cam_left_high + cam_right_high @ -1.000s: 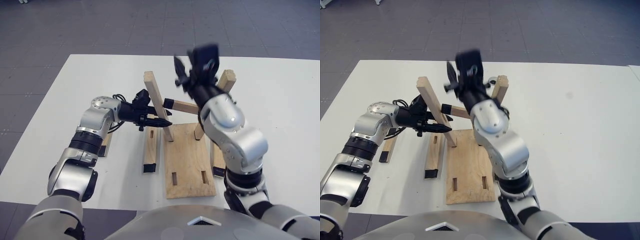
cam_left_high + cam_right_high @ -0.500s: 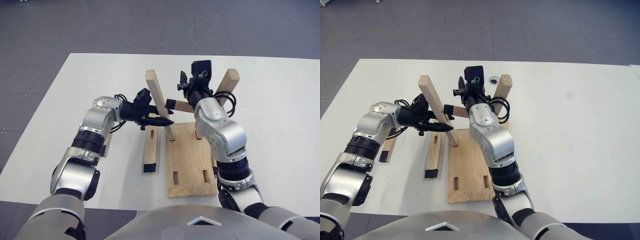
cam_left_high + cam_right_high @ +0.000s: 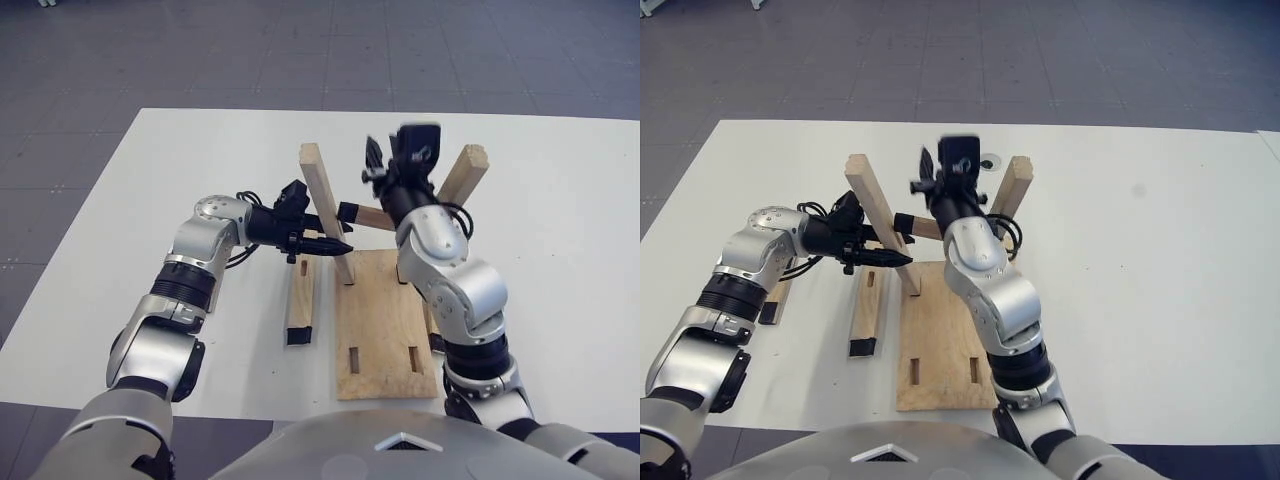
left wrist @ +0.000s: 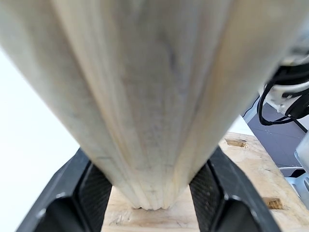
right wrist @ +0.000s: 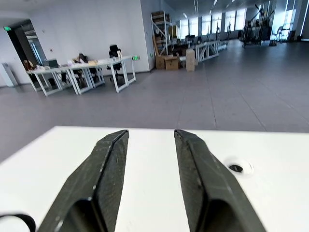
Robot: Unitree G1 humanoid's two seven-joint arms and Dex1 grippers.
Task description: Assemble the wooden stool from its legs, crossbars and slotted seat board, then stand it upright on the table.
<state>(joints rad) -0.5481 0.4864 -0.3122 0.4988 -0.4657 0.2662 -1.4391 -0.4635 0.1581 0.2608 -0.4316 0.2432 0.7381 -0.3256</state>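
Crossbar [image 3: 372,216] spans from the tilted left leg [image 3: 322,195], clamped by the left hand [image 3: 335,244], toward the right leg [image 3: 462,180], just beneath the empty, parted right hand [image 5: 150,140].

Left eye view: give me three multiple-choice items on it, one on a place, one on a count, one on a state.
1. Where is the seat board?
A. flat on the table
B. on the floor
C. lifted into the air

2. How many empty slots show at its near end?
A. none
B. two
C. five

3. What is the left claw doing?
A. hanging open above the table
B. shut on the crossbar
C. shut on the left leg

Answers: A, the board lies level on the white top. B, a pair of dark cut-outs shows near its front edge. C, its fingers press both sides of that tilted leg.
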